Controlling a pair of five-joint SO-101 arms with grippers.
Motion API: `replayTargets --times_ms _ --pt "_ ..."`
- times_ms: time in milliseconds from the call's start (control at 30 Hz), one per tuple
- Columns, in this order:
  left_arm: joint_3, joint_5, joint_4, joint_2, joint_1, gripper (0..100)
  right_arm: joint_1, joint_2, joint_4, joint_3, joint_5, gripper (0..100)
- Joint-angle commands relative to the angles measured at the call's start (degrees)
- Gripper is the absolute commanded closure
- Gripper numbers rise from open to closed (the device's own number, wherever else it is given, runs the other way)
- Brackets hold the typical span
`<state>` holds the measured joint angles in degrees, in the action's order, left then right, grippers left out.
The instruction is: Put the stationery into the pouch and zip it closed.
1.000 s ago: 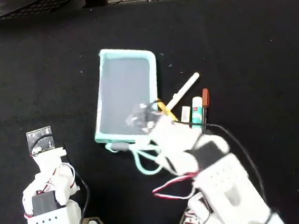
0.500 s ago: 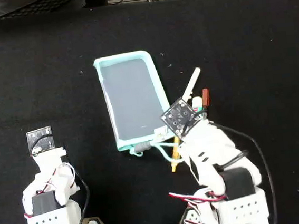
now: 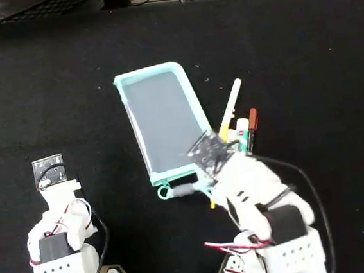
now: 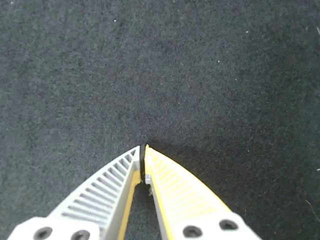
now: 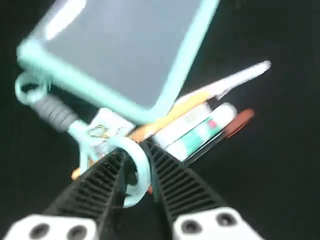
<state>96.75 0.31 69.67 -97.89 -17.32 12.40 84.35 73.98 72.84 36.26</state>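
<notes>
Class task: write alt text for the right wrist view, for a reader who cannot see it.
The right claw pinches the mint loop at the end of a grey, mint-edged pouch. Pens lie bunched beside the pouch on a black table.

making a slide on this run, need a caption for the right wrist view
The right gripper closed on the loop of the pouch, with pens lying beside it.

The mint pouch (image 3: 164,122) lies beside pens (image 3: 240,121), right arm (image 3: 255,191) at its corner.
</notes>
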Motion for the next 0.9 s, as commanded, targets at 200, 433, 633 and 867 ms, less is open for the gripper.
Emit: replayTargets --times_ms 200,433,633,867 --pt "0.1 0.4 0.1 0.2 -0.4 97 -4.9 0.4 3.8 -5.1 4.7 74.0" --pt "0.1 0.4 0.1 0.2 -0.3 97 6.9 -5.9 7.2 -19.6 -4.5 77.2" --pt "0.1 0.4 0.1 0.2 -0.4 97 16.1 -31.7 4.5 -29.5 -7.4 77.3" --pt "0.1 0.4 0.1 0.2 -0.4 97 19.4 -50.9 10.5 -41.8 -6.9 77.3"
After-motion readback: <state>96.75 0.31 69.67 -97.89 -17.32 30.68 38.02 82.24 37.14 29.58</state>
